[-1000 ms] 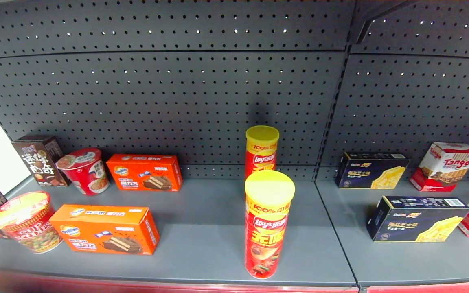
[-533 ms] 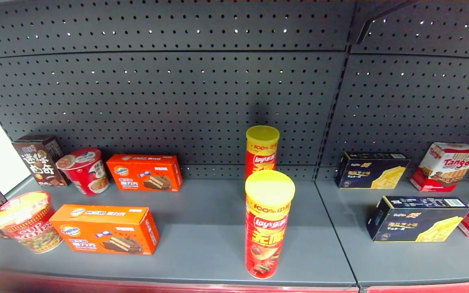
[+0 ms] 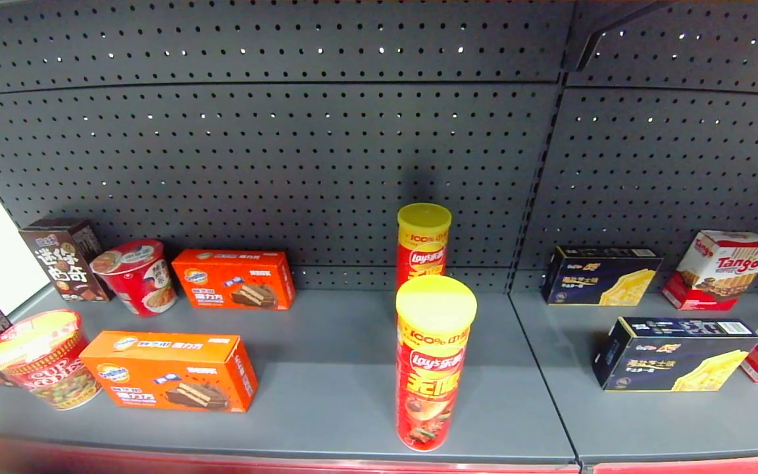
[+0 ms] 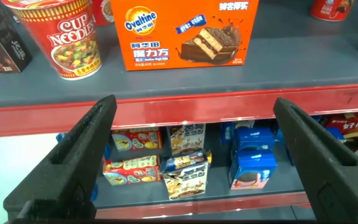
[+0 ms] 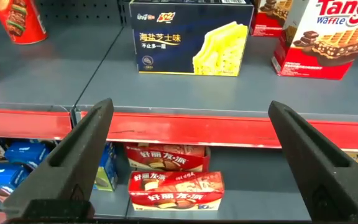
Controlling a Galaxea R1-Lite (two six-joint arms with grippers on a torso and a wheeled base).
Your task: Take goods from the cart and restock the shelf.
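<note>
- Grey sheet-metal shelf [image 3: 326, 382] with a glossy red front rail [image 4: 229, 102] stands right before both wrists. Your left fingers [image 4: 79, 155] are spread wide with nothing between them, level with that rail.
- Your right fingers [image 5: 73, 162] are just as wide apart and just as empty, at the same rail further along.
- Just beyond the left fingers sit an orange cardboard box [image 4: 185, 34] and a tapered cup of noodles [image 4: 64, 37] with a foil-look lid. Beyond the right fingers are a navy box [image 5: 191, 37] and a red-and-white wafer box [image 5: 328, 37].
- Nothing has changed over the last second: every item on the shelf sits exactly where it was. I read this as a pause between placements. With both sets of fingers empty, your next item has to come from the cart.
- The goods already stocked stand in two rows. The front chip can [image 3: 433, 368] is upright, directly ahead of the rear chip can [image 3: 423, 243]. Both are tall, smooth cylinders with flat yellow plastic lids, so they are likely to tip.
- The boxes are flat-faced, sharp-edged card and should be easy to pinch.
- Behind everything is a matt perforated pegboard [image 3: 287, 164].
</note>
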